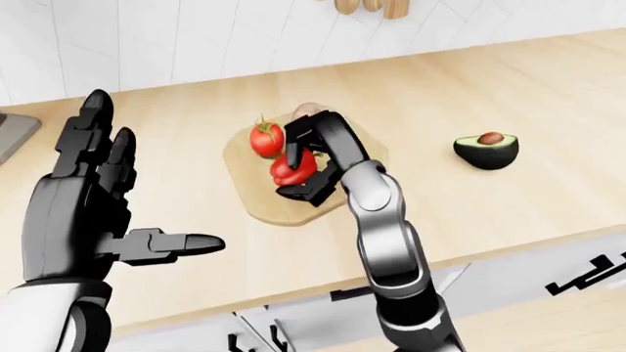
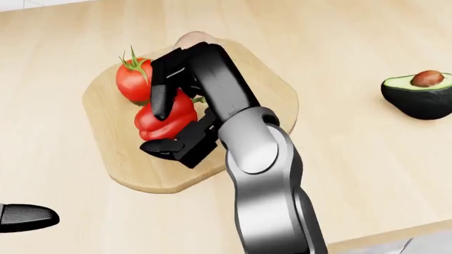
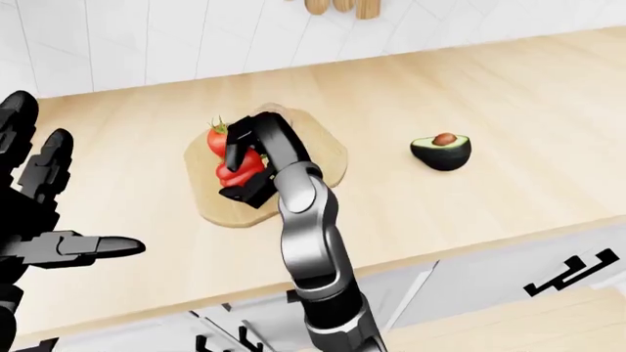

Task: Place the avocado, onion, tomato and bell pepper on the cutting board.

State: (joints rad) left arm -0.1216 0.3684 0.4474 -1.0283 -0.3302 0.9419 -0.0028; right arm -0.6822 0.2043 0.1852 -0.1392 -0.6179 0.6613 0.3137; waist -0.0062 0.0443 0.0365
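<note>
A round-cornered wooden cutting board (image 2: 113,153) lies on the light wood counter. A red tomato (image 2: 133,79) with a green stem sits on it at the upper left. A pale onion (image 2: 192,39) shows at the board's top edge, mostly hidden behind my right hand. My right hand (image 2: 161,129) is shut on the red bell pepper (image 2: 166,119) over the middle of the board; I cannot tell if the pepper touches the wood. A halved avocado (image 2: 420,92) with its pit lies on the counter to the right, off the board. My left hand (image 1: 108,213) is open and empty at the left.
A white tiled wall runs along the top of the left-eye view, with wooden utensils (image 1: 372,6) hanging there. A grey object (image 1: 12,132) sits at the left edge. The counter's near edge and drawer handles (image 1: 587,275) lie at the bottom.
</note>
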